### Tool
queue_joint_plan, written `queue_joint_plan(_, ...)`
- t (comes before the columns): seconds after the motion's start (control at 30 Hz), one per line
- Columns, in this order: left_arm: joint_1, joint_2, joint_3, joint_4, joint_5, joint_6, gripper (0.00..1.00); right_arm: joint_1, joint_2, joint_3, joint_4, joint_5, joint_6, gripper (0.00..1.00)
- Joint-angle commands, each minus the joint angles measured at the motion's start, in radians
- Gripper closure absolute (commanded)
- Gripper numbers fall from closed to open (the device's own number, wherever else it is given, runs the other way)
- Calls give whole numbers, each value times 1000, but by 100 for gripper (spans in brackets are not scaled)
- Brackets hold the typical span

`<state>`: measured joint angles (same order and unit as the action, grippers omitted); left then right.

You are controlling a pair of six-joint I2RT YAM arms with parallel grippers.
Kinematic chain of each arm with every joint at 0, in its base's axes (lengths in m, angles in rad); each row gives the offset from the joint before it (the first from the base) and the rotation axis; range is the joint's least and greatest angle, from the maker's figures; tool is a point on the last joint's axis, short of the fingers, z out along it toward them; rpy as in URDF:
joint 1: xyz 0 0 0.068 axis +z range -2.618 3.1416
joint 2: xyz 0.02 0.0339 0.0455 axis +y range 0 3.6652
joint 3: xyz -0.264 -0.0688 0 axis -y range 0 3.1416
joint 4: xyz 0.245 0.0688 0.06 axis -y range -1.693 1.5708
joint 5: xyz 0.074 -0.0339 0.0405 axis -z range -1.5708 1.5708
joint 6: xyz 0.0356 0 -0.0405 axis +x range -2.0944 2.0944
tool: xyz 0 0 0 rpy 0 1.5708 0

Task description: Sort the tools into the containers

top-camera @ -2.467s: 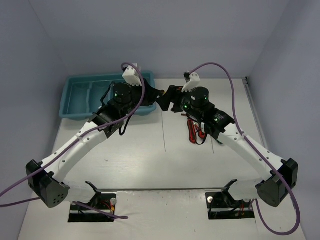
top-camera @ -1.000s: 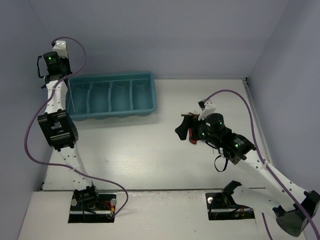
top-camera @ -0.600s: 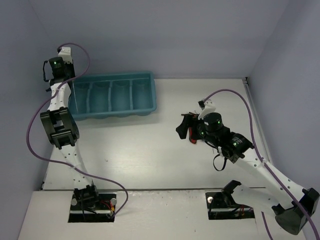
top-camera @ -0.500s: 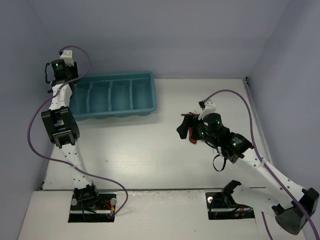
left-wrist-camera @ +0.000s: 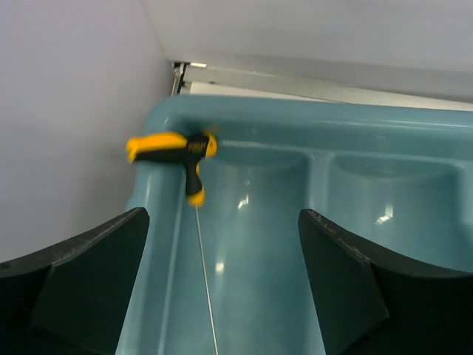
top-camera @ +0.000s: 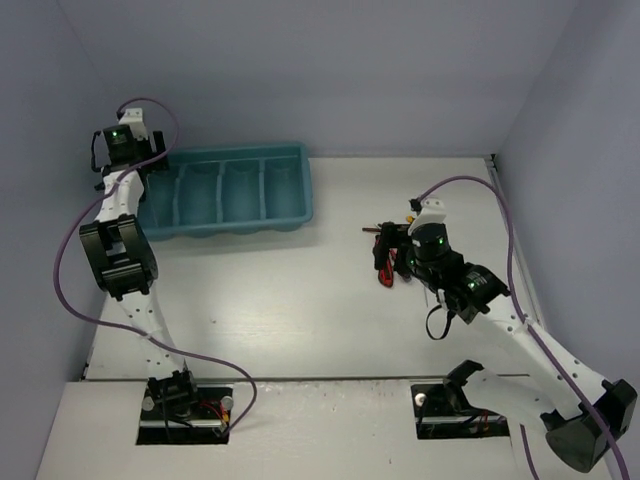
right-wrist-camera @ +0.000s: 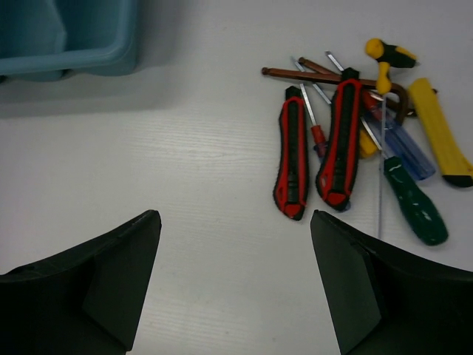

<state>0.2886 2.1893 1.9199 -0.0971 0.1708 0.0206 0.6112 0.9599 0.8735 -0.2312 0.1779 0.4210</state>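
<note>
The teal tray [top-camera: 240, 151] of containers stands at the far left. My left gripper [top-camera: 125, 152] hangs open over its leftmost compartment [left-wrist-camera: 244, 244]. In that compartment lies a yellow-and-black T-handled tool [left-wrist-camera: 171, 148], its handle against the far corner and its thin shaft [left-wrist-camera: 203, 281] running along the floor. My right gripper [right-wrist-camera: 233, 218] is open and empty above bare table, just left of the pile of tools [top-camera: 383, 268]. The pile holds red-and-black utility knives [right-wrist-camera: 319, 144], a green screwdriver [right-wrist-camera: 414, 200], a blue one [right-wrist-camera: 405, 146], a yellow handle [right-wrist-camera: 440, 133] and a second yellow T-handled tool [right-wrist-camera: 386, 55].
The left wall [left-wrist-camera: 66, 111] stands close beside the tray's left end, and the back wall runs just behind it. A corner of the tray [right-wrist-camera: 74, 41] shows at the top left of the right wrist view. Purple cables [top-camera: 470, 185] loop above both arms.
My left gripper has opened and let the yellow T-handled tool go into the leftmost compartment. The right gripper has turned slightly above the tools and stays open.
</note>
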Motion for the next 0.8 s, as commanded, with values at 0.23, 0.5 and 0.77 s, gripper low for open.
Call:
queue_joint_plan(0.23,-8,-642,-179,-170,124,-375,19,-352,234,108,27,38,-168,36)
queue_joint_plan(0.5,-278,-1008,-524,-335,125,-463,19,-419,509,234,41,-20,-136,57)
queue_joint_plan(0.77,-483,-1255,-818,-390,83,-519,19,-418,659,301,89,-6,-165,79)
